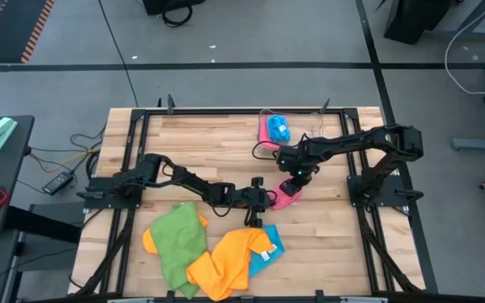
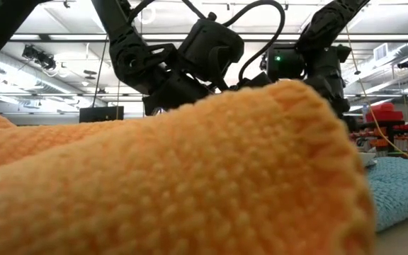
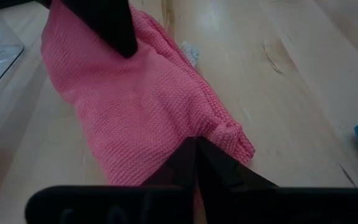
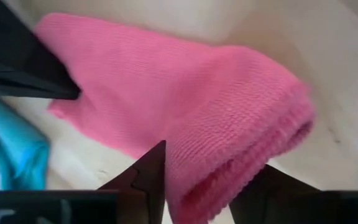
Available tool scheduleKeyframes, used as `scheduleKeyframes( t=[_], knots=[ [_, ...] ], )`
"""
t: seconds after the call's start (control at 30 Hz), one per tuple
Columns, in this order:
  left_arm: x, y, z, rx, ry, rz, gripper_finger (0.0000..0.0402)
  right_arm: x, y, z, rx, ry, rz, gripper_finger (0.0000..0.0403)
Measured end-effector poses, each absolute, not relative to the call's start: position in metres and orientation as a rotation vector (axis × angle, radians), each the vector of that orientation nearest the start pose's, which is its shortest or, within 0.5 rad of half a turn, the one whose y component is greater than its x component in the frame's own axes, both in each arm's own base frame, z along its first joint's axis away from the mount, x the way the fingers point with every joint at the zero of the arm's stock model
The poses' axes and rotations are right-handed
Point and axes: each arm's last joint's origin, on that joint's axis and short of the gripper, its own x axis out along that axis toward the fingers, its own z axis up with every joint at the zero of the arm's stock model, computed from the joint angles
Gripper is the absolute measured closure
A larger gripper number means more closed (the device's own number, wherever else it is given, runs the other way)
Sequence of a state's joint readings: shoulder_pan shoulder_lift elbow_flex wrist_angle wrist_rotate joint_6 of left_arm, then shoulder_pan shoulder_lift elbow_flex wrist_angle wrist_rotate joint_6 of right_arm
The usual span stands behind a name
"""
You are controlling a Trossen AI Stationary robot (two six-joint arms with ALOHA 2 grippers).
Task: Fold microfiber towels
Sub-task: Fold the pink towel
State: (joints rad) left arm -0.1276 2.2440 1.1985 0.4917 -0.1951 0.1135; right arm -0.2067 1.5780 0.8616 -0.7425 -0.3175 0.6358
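Nubby pink towel point(image 3: 135, 106), smooth wood table point(image 3: 303, 68)

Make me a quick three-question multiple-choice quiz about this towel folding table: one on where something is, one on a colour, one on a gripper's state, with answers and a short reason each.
1. Where does the pink towel being worked lie?
A. On the wood between the two grippers
B. Under the green towel
C. On the floor

2. What colour is the towel on top at the right of the front pile?
A. Purple
B. Orange
C. White

3. How is the left gripper?
A. Wide open above the table
B. Out of every view
C. Shut on the pink towel

Answers:
1 A: the high view shows it on the table between the left gripper and the right gripper.
2 B: the orange towel overlaps the blue towel, beside the green towel.
3 C: its wrist view shows the fingers closed together on the pink edge.
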Motion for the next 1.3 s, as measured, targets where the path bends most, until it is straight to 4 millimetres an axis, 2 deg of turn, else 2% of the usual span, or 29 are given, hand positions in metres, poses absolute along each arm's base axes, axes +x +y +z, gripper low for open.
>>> scheduleKeyframes(
  t=[0.2,0.4,0.7,0.83,1.03,1.17,1.3],
  knots=[
    [0.438,-0.051,0.077,0.201,0.556,0.034,0.0390,0.246,-0.046,0.165,0.899,1.411,-0.469,0.0285],
    [0.438,-0.051,0.077,0.201,0.556,0.034,0.0378,0.244,-0.049,0.170,0.871,1.371,-0.511,0.0296],
    [0.438,-0.051,0.077,0.201,0.556,0.034,0.0387,0.229,-0.047,0.147,0.903,1.384,-0.584,0.0331],
    [0.438,-0.051,0.077,0.202,0.557,0.033,0.0390,0.226,-0.047,0.151,0.883,1.363,-0.578,0.0312],
    [0.438,-0.051,0.077,0.201,0.557,0.033,0.0379,0.224,-0.050,0.155,0.821,1.327,-0.629,0.0248],
    [0.438,-0.051,0.077,0.201,0.557,0.033,0.0383,0.224,-0.052,0.151,0.823,1.304,-0.630,0.0210],
    [0.438,-0.051,0.077,0.202,0.557,0.033,0.0390,0.222,-0.052,0.143,0.829,1.276,-0.606,0.0195]
  ],
)
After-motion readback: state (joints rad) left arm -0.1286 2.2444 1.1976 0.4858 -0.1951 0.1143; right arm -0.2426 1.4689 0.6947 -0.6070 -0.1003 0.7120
